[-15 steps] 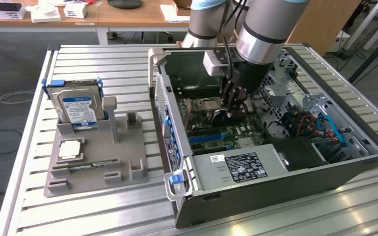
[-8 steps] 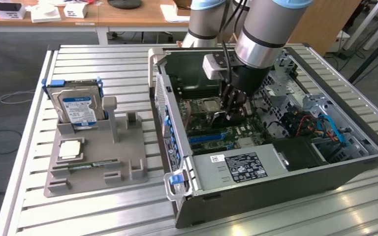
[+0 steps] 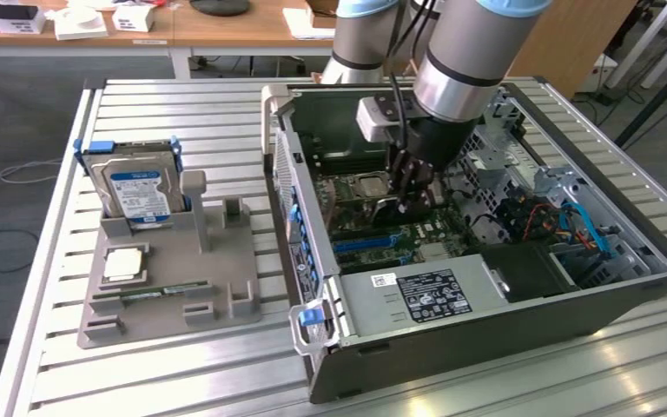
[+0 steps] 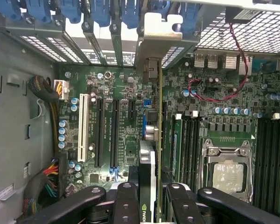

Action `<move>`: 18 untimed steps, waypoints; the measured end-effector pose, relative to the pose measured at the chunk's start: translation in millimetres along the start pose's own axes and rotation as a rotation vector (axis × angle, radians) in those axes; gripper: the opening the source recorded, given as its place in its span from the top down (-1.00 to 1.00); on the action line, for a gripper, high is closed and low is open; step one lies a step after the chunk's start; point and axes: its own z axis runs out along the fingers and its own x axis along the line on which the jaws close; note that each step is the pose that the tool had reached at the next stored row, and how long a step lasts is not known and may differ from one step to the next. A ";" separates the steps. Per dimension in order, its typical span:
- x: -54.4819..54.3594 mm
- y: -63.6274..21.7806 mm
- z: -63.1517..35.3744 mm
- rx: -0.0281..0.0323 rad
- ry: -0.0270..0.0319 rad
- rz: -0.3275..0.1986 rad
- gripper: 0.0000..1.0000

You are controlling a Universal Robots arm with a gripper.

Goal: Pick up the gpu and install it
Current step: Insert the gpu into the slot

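Exterior view: hangs with gripper (image 3: 412, 189) just above motherboard (image 3: 426, 233). Wrist view: clamps gpu (image 4: 148, 156) edge-on over motherboard, long axis running straight out from gripper, bracket end farthest; seating on motherboard impossible to tell.

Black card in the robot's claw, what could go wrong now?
The thin black graphics card with a silver bracket, pinched edge-on by the gripper, might go down crooked and knock small parts on the green motherboard. Its bracket could also snag the blue clips near it.

gpu (image 4: 147, 163) end hidden within claw (image 4: 151, 198), cut by picture edge.
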 end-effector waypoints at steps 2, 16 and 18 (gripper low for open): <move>0.0 0.2 0.0 0.0000 0.0001 0.000 0.45; 0.8 0.5 13.3 -0.0001 0.0002 0.000 0.45; 0.7 1.0 13.5 -0.0001 0.0002 0.000 0.45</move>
